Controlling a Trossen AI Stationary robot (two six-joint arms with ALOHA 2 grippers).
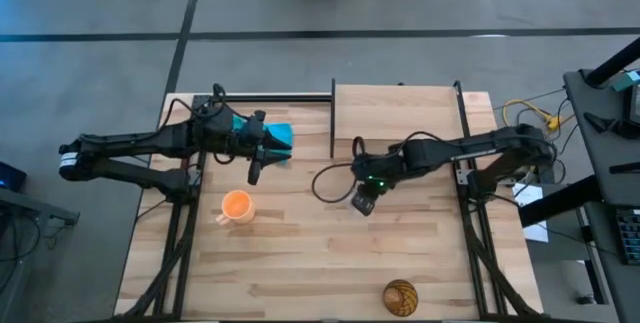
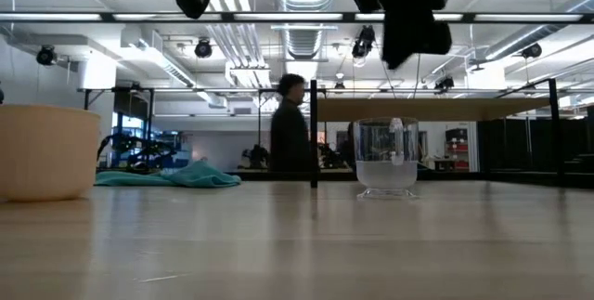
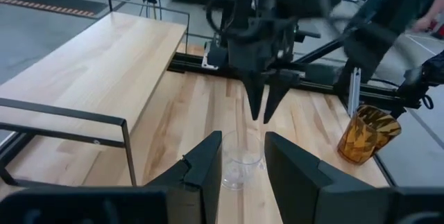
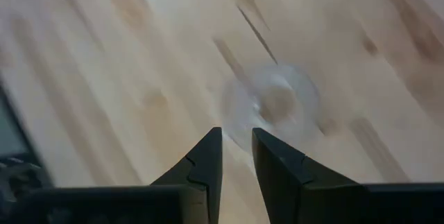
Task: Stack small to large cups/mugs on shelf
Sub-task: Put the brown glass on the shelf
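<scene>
The wood-grain cup (image 1: 400, 297) waits at the table's near edge, while mid-table the right gripper (image 1: 362, 203), fingers slightly parted and holding nothing, hangs above the glass cup (image 2: 387, 157), so it must descend and grasp it before reaching the shelf (image 1: 395, 108) at the far edge.

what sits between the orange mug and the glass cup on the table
Nothing: in the high view, only bare tabletop separates the orange mug from the glass cup, above which the right hand hangs.
</scene>
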